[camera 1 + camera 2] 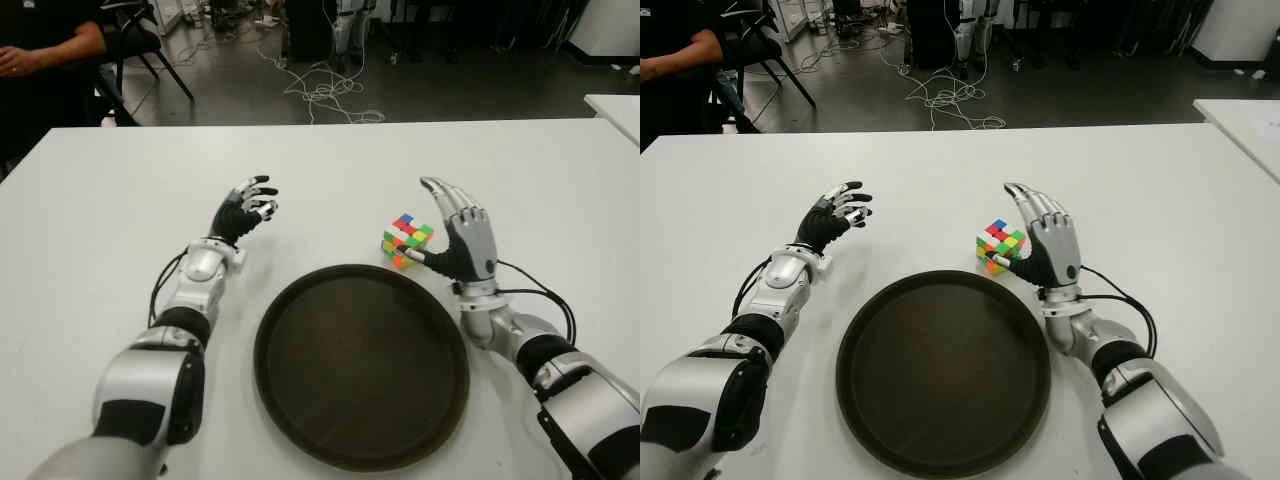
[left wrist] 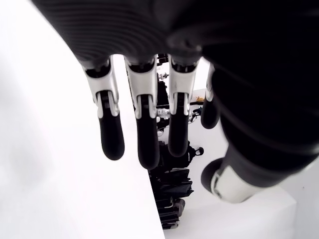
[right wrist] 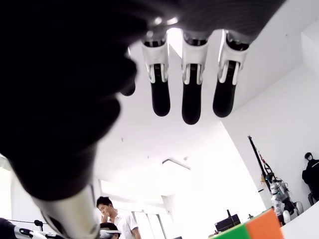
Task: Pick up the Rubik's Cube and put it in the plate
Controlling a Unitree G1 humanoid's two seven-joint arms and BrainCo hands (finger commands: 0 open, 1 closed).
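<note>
Left eye view: Rubik's Cube [image 1: 406, 240] sits just beside right hand's [image 1: 463, 238] open fingers [image 1: 440, 195].

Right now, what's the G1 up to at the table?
It is going for the Rubik's Cube, which sits on the white table just past the rim of the dark plate. The right hand stands right beside the cube with fingers open; whether the thumb touches it is unclear. The left hand is idle to the plate's left, holding nothing. The plate holds nothing yet.
</note>
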